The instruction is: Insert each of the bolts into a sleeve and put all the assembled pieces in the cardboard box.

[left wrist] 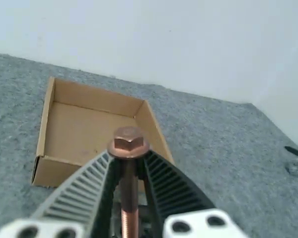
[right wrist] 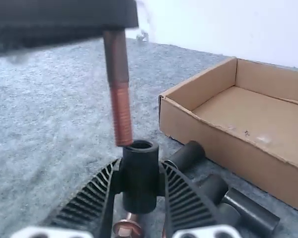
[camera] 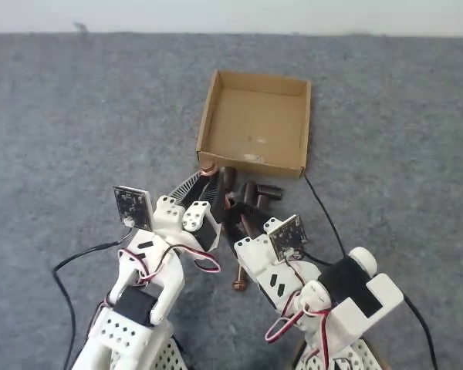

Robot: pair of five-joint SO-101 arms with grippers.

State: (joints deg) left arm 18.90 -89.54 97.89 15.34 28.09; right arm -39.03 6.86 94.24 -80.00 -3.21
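My left gripper [left wrist: 128, 159] is shut on a copper bolt [left wrist: 128, 142], held upright by its shaft just under the hex head. My right gripper [right wrist: 139, 167] is shut on a black sleeve [right wrist: 139, 174], also upright with its bore facing up. In the right wrist view the bolt's threaded tip [right wrist: 122, 119] hangs just above the sleeve's rim, slightly off to one side. From above, both grippers meet in front of the cardboard box [camera: 255, 123], with the bolt head [camera: 207, 167] close to the box's near corner. The box is empty.
Four loose black sleeves [camera: 248, 190] lie on the grey carpet against the box's near wall, also by my right gripper [right wrist: 188, 154]. A second copper bolt [camera: 239, 271] lies on the carpet between the two arms. Black cables trail on both sides.
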